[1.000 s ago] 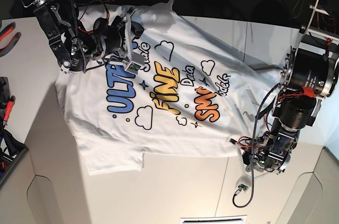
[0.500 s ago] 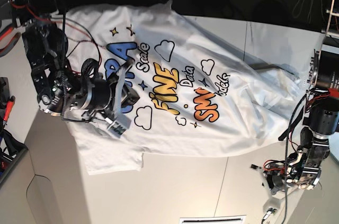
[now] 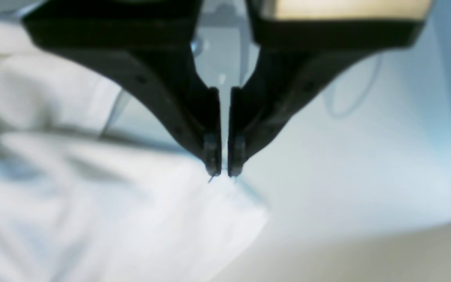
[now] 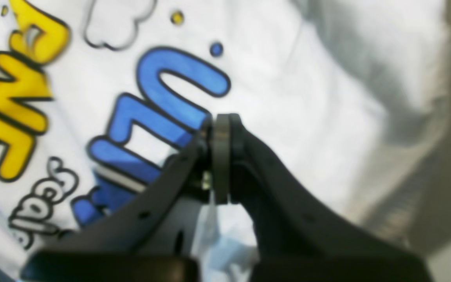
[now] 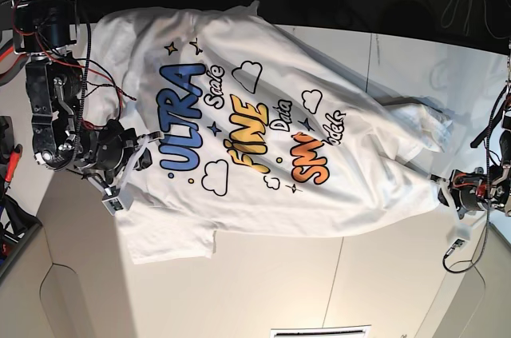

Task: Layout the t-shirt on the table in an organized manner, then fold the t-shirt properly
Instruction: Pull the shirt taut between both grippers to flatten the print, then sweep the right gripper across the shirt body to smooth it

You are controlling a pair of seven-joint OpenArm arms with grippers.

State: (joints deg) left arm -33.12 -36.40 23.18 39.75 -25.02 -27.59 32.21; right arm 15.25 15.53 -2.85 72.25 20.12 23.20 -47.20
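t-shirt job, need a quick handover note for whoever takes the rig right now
Left gripper: nearly closed at a corner of the t-shirt; whether it pinches cloth is not clear.
Right gripper: shut, over the blue letters near the shirt's edge; a grip is not clear either.
T-shirt: print up, spread across the table, upper edge hanging past the far side, wrinkles and a bunched end by the left arm.
Done: mostly laid out.
Left: flatten and square it, then fold.
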